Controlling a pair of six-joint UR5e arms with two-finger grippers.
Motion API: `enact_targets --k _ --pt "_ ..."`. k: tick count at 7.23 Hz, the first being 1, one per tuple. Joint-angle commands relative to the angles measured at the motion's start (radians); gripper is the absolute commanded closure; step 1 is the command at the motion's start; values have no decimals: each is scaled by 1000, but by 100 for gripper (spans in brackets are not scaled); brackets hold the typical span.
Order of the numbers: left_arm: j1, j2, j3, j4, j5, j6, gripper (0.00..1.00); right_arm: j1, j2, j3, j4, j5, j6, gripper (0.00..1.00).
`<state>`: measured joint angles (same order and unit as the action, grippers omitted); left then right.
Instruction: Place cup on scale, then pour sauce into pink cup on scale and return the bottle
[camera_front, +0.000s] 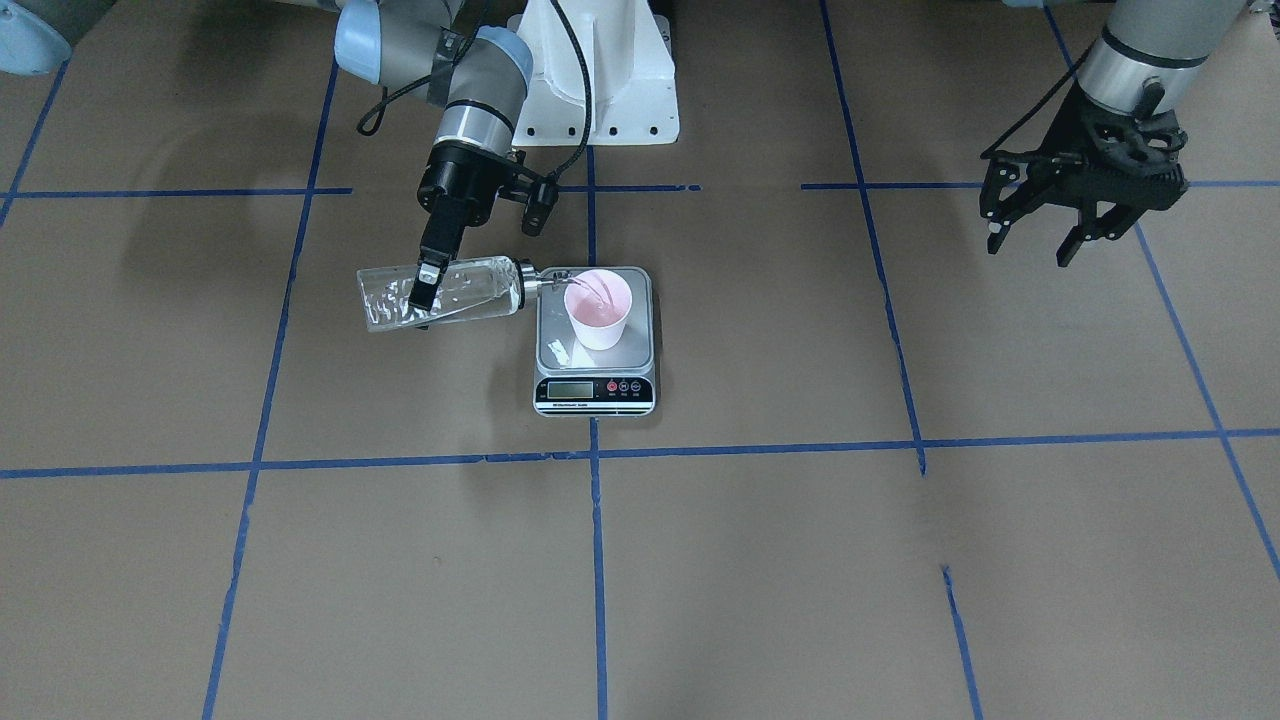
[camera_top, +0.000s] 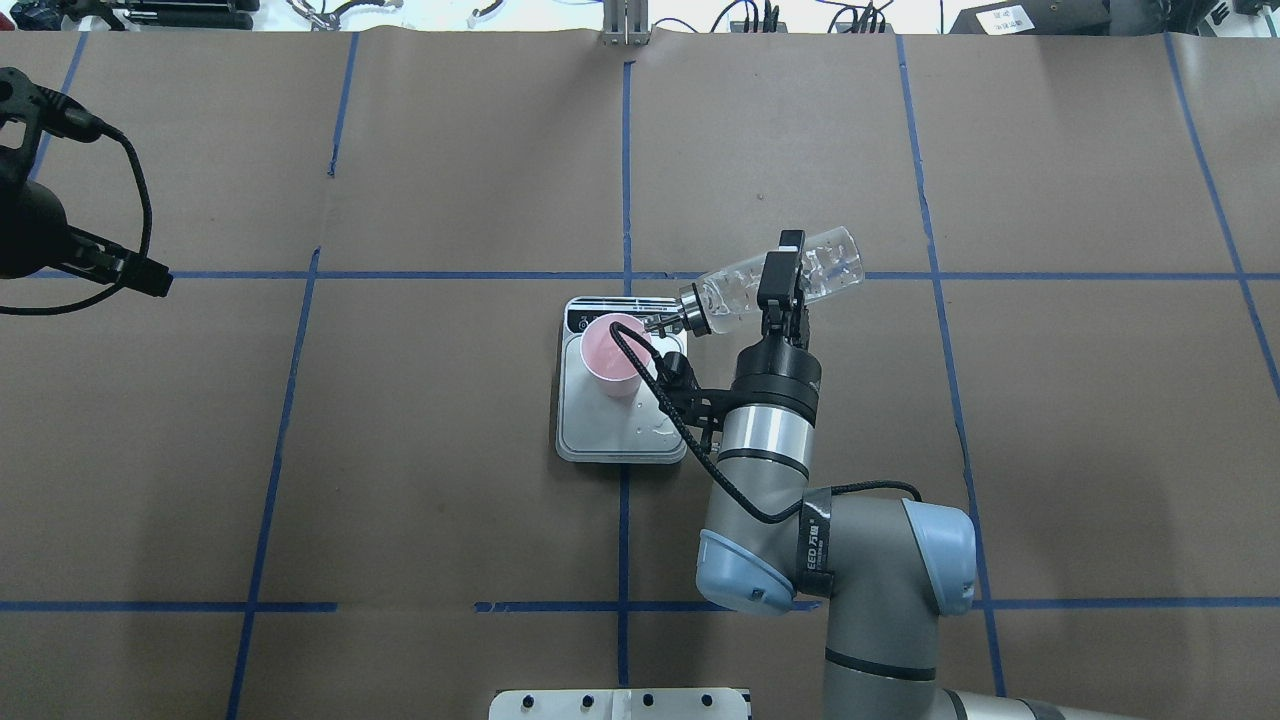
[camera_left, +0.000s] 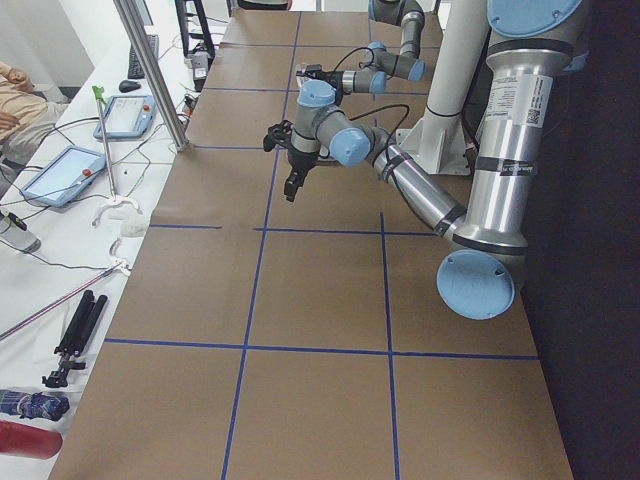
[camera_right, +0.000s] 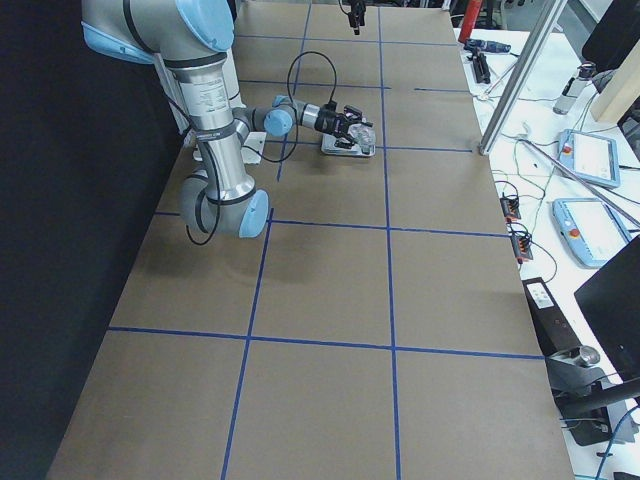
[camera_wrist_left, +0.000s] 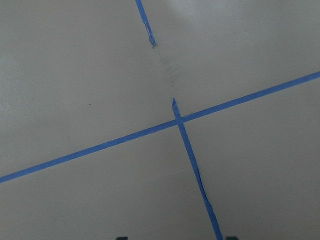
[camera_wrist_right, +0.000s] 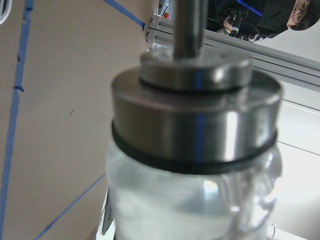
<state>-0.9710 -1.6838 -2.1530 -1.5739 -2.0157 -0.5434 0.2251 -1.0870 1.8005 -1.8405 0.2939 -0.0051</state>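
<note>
Your right pincer (camera_front: 426, 288) is clamped across the middle of the small clear glass cylindrical bottle (camera_front: 480, 288), fingers closed tight on the glass. The bottle is tipped close to horizontal so its silver metal spout (camera_front: 546, 283) reaches over the rim of the small pale pink tapered plastic cup (camera_front: 598, 312). My read is that the mid-body grip is there to keep the neck end free over the cup. The cup stands upright on the square silver platform of the small flat kitchen scale (camera_front: 556, 330), towards the platform's far side from the robot, near the display, so the weight can be read while filling. Clear, water-like sauce (camera_front: 392, 302) lies along the bottle's lower side, a thin stream arcs from spout to cup, and some liquid shows in the cup bottom, so I judge you mid-pour, with the bottle's return not yet done. There are pale patches on the platform beside the cup; spill or glare, I cannot tell. Your left pincer (camera_front: 1040, 236) hangs partly open, holding nothing, well apart from the scale above the brown paper surface with blue tape lines (camera_front: 800, 560). It is parked out of the way, I would guess.
</note>
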Motion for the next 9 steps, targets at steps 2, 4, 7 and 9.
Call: enact_targets --k 2,4,7,9 --pt "0 -2 -1 0 0 -1 28 3 -13 32 9 16 28 100" --pt "-2 -5 -1 2 0 -1 28 2 -16 33 9 56 233 100" --pt "-2 -7 -2 2 0 -3 28 -3 -31 31 9 112 550 100" --pt "-2 -7 -2 2 0 -3 28 -13 -27 30 44 152 773 100"
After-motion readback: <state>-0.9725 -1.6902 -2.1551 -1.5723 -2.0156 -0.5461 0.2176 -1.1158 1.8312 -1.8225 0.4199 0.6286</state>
